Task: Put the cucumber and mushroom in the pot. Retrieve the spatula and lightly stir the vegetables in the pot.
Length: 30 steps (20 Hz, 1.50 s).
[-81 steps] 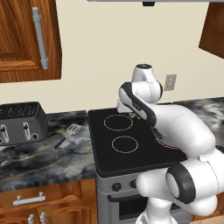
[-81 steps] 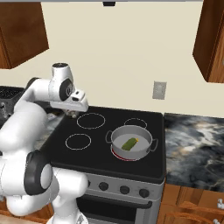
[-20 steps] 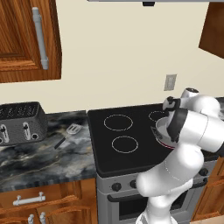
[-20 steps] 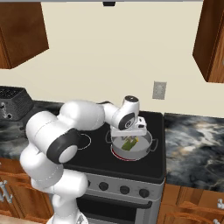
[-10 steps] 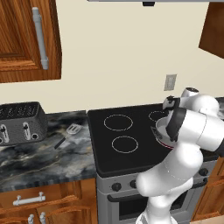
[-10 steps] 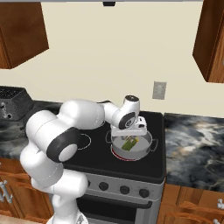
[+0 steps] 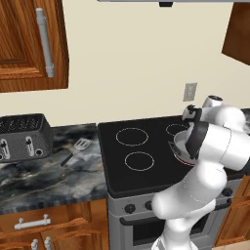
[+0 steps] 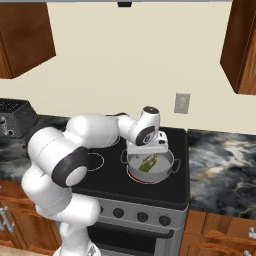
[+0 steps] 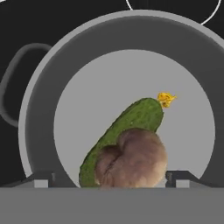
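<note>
Hanging over the pot [image 8: 169, 169] with the gripper [image 8: 148, 150], on the right side of the black stove [image 8: 112, 180]. Pointed straight down into it. Had the two fingers [image 9: 180, 178] spread wide, wider than the mushroom [image 9: 133, 157], with a clear gap on one side and almost none on the other. Gripped nothing that could be seen. Looked down past the gripper [image 9: 111, 180] at the pale floor of the pot [image 9: 39, 105]. Saw the cucumber [image 9: 135, 120] lying inside on a slant, green, with a little yellow bit at its far end. Saw the brown mushroom sitting in front of the cucumber's near end and covering part of it. Could not tell if the mushroom rested on the cucumber or was up in the air. Showed the cucumber [image 8: 148, 162] inside the pot from the right base view too. Found the spatula [image 7: 79, 146] well apart from all this, flat on the dark counter [image 7: 44, 176], between the stove [image 7: 146, 176] and the toaster [image 7: 22, 136]. Caught just a bit of the pot [image 7: 177, 145] behind the white arm.
</note>
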Motion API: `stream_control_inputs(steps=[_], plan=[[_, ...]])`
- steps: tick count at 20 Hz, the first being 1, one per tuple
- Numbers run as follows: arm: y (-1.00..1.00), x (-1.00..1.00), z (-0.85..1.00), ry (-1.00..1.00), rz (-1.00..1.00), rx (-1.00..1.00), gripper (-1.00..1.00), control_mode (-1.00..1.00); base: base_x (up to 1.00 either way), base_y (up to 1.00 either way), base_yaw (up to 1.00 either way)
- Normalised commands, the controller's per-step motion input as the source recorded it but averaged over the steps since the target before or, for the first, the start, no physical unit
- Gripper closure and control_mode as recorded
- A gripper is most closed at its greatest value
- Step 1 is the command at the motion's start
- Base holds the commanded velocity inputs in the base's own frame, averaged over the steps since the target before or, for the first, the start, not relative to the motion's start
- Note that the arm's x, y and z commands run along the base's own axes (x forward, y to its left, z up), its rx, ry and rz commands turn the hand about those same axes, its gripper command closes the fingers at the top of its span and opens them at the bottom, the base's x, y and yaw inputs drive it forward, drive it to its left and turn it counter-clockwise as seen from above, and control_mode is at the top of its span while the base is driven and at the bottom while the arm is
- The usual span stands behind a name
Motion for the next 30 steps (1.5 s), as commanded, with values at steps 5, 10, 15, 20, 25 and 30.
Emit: stream_control_inputs(steps=[5,10,15,20,25,30], plan=[[0.06,-0.24,0.64,0.0,0.02,0.0,-1.0,-1.0,0.0,0.0,0.0],[0.53,-0.32,0.42,0.0,0.09,-0.02,-1.0,-1.0,0.0,0.0,0.0],[1.0,-0.1,0.1,0.0,0.15,-0.07,-1.0,-1.0,0.0,0.0,0.0],[1.0,0.0,0.01,0.0,0.13,-0.08,-1.0,-1.0,0.0,0.0,0.0],[1.0,0.0,0.0,0.0,0.09,-0.06,-1.0,-1.0,0.0,0.0,0.0],[1.0,0.0,0.0,-0.02,0.06,-0.01,-1.0,-1.0,0.0,0.0,0.0]])
